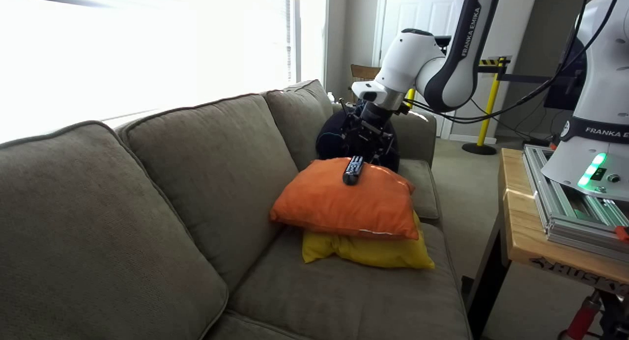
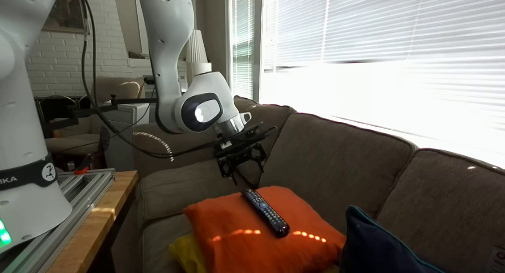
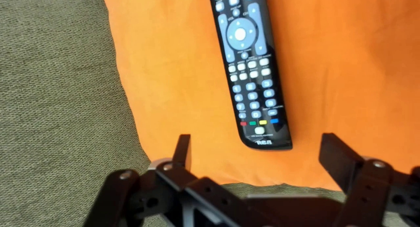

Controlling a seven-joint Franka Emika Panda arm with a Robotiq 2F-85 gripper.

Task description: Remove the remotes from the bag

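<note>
Claw (image 3: 256,142) gapes near the remote (image 3: 252,79) lettered "RCA".

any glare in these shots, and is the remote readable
In both exterior views the window is largely blown out to white; in an exterior view small bright patches cross the orange pillow; in the wrist view the remote shows only a few legible digits, smaller lettering blurred.

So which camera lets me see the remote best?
The wrist view: the remote is close up there, so its red, green, yellow and blue buttons show, though one end is cut off by the top edge. Both exterior views show it seemingly whole but smaller, lying on the orange pillow.
</note>
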